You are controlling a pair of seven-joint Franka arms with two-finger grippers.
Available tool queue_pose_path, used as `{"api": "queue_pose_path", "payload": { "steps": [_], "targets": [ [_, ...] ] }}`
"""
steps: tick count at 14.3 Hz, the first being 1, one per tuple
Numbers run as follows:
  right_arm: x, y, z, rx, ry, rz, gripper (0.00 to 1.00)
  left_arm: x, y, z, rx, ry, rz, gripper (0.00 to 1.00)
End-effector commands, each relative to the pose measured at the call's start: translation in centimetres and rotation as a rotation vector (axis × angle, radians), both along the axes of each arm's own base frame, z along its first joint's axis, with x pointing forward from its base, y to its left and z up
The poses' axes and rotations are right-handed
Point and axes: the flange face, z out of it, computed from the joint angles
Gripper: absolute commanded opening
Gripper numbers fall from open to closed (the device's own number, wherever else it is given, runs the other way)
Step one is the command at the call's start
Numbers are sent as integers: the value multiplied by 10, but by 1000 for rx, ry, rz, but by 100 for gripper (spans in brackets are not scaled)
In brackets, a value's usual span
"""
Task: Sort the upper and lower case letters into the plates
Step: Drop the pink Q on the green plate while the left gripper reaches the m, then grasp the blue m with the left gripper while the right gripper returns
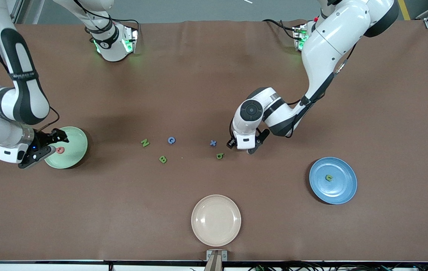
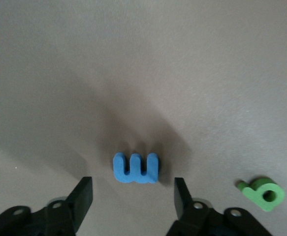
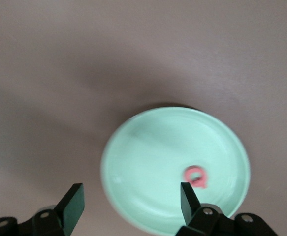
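Sorting letters: two are in plates, six wait.
Pink Q (image 1: 60,150) lies in the mint plate (image 1: 77,136) near the right arm's table edge, under the open, empty right gripper (image 1: 49,145). A small green letter (image 1: 329,177) lies in the blue plate (image 1: 344,192). Mid-table, the open left gripper (image 2: 133,194) hangs over the blue m (image 2: 136,168), holding nothing; N (image 1: 144,142), C (image 1: 171,140), B (image 1: 162,159), x (image 1: 213,143) and b (image 1: 219,155) still wait.

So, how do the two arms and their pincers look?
Both arms have glossy white shells with black joint bands and thin black cables alongside. Green lights glow at their bases. The left pincer and right pincer are black, each with two flat fingers.
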Motion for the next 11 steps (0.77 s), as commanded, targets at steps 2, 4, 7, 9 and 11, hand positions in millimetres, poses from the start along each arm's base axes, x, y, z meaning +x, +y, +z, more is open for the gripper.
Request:
{"api": "queue_pose_path", "payload": {
  "steps": [2, 4, 7, 9, 11],
  "targets": [
    [-3, 93, 4, -41, 36, -114, 99, 0, -1, -4, 3, -7, 8, 71],
    [-6, 142, -2, -44, 36, -45, 99, 6, 5, -7, 11, -13, 9, 69],
    [-14, 209, -9, -36, -19, 64, 99, 8, 8, -11, 18, -15, 5, 68],
    [-27, 237, -27, -35, -57, 61, 99, 7, 8, -14, 20, -13, 2, 60],
    [-41, 254, -49, -26, -102, 71, 99, 6, 8, -15, 22, -11, -2, 41]
  ]
}}
